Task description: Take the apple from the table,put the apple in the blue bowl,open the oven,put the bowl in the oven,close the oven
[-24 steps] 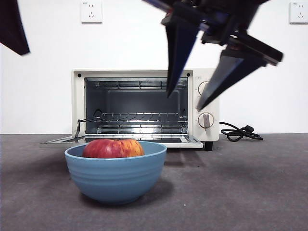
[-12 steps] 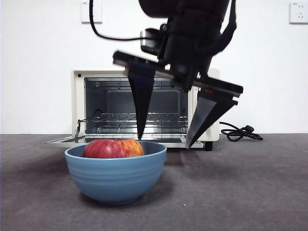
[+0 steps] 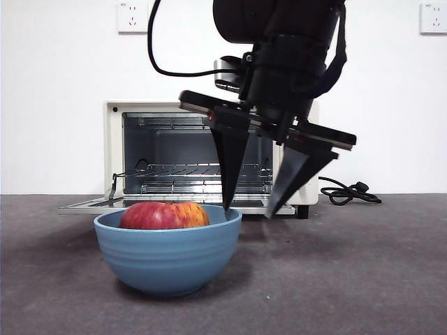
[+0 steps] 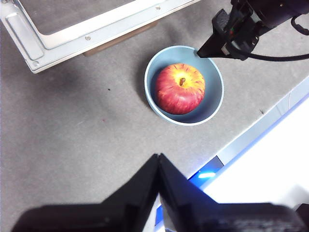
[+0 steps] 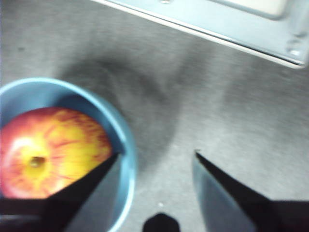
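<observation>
Blue bowl sits on the table toward its front edge, with the apple already inside it and the oven standing behind with its door folded down flat. Your right pincer is spread wide over the bowl's rim: in the right wrist view one jaw hangs inside the wall, just beside the apple, and the other hangs outside over bare table, so the rim lies between them. Your left pincer is clenched, holds nothing and waits well apart from the bowl. Judged risks from here: the inner jaw is close enough to the apple to press or roll it as the jaws close, which could push the bowl sideways. A grip on one wall only would likely tilt the bowl when lifted, letting the apple shift or spill. The lowered door lies between the bowl and the oven cavity; a carry that is too low could catch the bowl's base on the door's front edge. The wire rack inside may also limit clearance.
</observation>
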You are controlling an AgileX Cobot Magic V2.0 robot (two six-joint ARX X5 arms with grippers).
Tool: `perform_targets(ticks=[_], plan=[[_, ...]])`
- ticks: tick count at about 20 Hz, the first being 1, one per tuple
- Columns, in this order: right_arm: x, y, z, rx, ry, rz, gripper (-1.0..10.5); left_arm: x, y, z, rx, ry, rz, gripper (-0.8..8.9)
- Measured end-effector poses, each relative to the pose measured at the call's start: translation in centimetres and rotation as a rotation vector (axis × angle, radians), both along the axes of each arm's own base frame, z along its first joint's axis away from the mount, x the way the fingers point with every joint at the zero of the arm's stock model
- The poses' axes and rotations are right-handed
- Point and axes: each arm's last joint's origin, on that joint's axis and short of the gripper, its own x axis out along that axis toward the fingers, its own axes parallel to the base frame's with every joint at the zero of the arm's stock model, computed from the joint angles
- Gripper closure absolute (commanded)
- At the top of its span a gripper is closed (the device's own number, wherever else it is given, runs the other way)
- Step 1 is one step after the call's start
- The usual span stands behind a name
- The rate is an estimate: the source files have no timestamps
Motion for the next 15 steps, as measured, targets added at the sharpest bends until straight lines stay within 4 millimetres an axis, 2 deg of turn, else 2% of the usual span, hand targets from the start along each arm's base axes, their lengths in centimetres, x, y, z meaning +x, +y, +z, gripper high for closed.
perform_targets(ticks=[4,8,11,15], plan=[[0.3,0.4,-0.3,0.041,0.001,0.012,7.3,0.0,0.0,0.0,0.000,0.000,0.000,8.18],[0.7,1.0,-2.1,0.024,0.050,0.019,7.3,0.0,0.0,0.0,0.000,-0.001,0.000,8.18],[0.9,1.1,-2.6,0.014,0.043,0.016,9.6,0.0,0.0,0.0,0.000,-0.001,0.000,8.18],[0.9,1.1,-2.4,0.002,0.052,0.018,9.6,0.0,0.0,0.0,0.000,-0.001,0.000,8.18]])
